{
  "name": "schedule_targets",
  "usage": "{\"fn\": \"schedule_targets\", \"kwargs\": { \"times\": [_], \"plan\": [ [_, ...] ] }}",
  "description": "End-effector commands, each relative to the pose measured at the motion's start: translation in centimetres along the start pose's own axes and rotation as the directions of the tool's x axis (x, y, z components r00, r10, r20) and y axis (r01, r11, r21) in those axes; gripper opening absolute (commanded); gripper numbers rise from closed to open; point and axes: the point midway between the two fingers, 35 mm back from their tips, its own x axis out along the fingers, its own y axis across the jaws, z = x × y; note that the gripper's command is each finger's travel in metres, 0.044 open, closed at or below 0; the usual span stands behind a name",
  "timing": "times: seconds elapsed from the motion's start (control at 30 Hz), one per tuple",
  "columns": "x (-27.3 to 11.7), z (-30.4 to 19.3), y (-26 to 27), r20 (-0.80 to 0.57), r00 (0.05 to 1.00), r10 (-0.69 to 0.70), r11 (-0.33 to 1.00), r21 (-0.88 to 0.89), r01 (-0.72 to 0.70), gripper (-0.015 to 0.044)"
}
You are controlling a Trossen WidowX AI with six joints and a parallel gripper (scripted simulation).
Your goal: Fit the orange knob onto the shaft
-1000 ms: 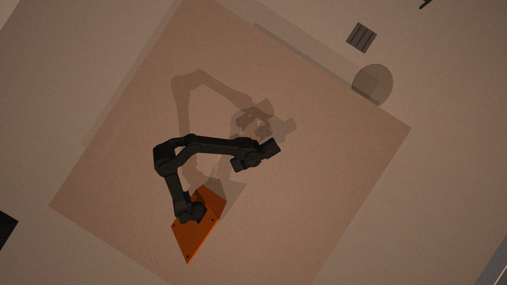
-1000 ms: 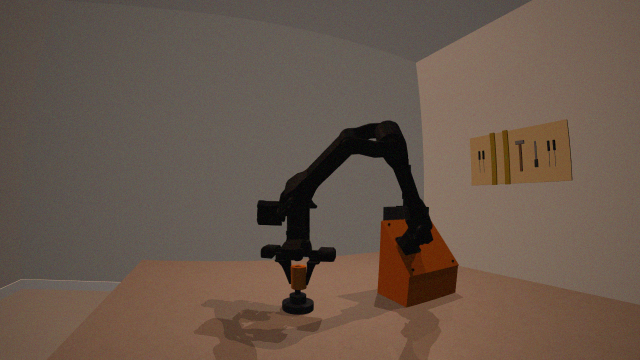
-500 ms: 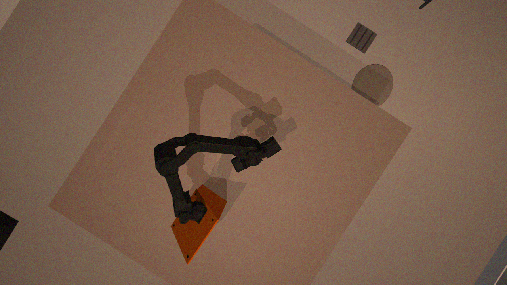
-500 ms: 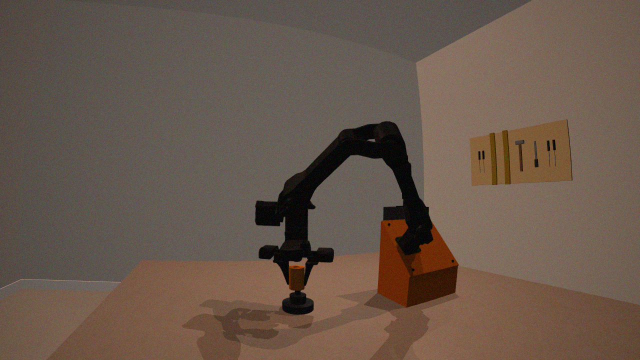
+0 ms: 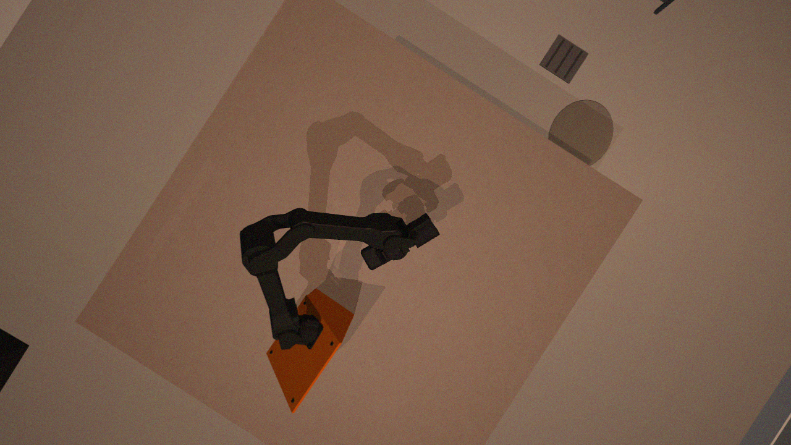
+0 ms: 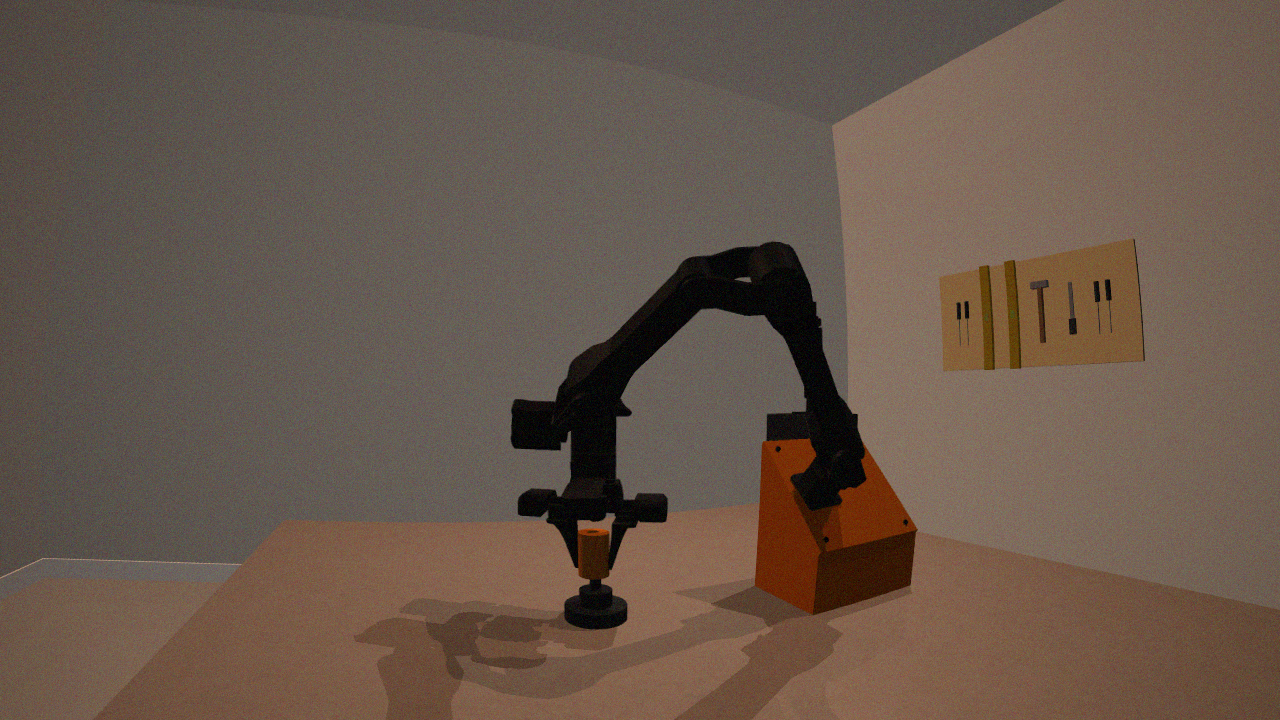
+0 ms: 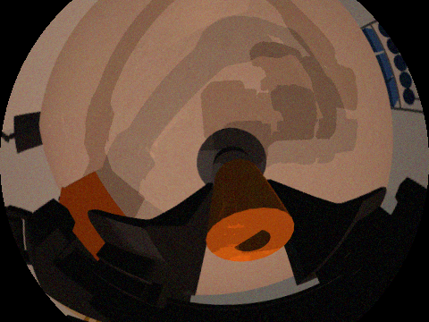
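The orange knob [image 6: 593, 553] [image 7: 246, 197] is upright between the fingers of my gripper [image 6: 593, 564] [image 7: 239, 186], which is shut on it. The D-shaped hole [image 7: 254, 241] shows in the knob's top in the wrist view. The dark round pedestal [image 6: 595, 615] [image 7: 206, 157] stands on the table below the knob. A short piece of the dark shaft [image 6: 595, 583] shows between the knob's bottom and the pedestal's upper step, so a gap remains there. The shaft's flat side is hidden. In the top view the arm covers knob and pedestal.
The arm's orange base block [image 5: 309, 365] [image 6: 863, 573] [image 7: 85, 201] stands on the table [image 5: 469, 309] [image 6: 295, 555], to the right in the exterior view. Arm shadows fall across the table around the pedestal. A tool board [image 6: 971, 344] hangs on the wall.
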Motion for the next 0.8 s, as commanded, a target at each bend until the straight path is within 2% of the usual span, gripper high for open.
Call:
{"fn": "schedule_targets", "kwargs": {
  "times": [0.0, 0.77],
  "plan": [
    [-0.1, 0.04, 0.17, -0.003, 1.0, -0.001, 1.0, -0.031, 0.001, 0.0],
    [0.32, -0.01, 0.41, -0.003, 1.0, -0.001, 1.0, -0.031, 0.001, 0.0]
  ]
}}
